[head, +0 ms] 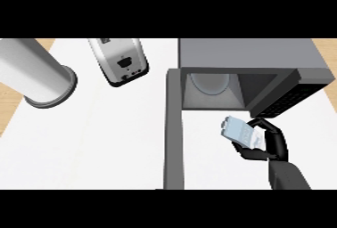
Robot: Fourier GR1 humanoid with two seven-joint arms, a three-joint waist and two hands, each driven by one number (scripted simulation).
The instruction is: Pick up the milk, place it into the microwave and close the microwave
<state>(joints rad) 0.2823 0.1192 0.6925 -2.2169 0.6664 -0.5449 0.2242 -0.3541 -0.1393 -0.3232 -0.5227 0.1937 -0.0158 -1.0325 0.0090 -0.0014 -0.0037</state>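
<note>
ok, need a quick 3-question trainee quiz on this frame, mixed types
1. True or false: the grey box-shaped microwave has its door shut.
2. Which hand holds the pale blue-white milk carton?
3. The carton is: A) inside the microwave, B) in front of its opening, C) beside the silver toaster.

Key: 1 false, the door stands open; 2 the right hand, fingers curled round it; 3 B.

I see one grey, rounded forearm [287,174] ending in a glossy black right hand [273,144] with slender segmented fingers.
</note>
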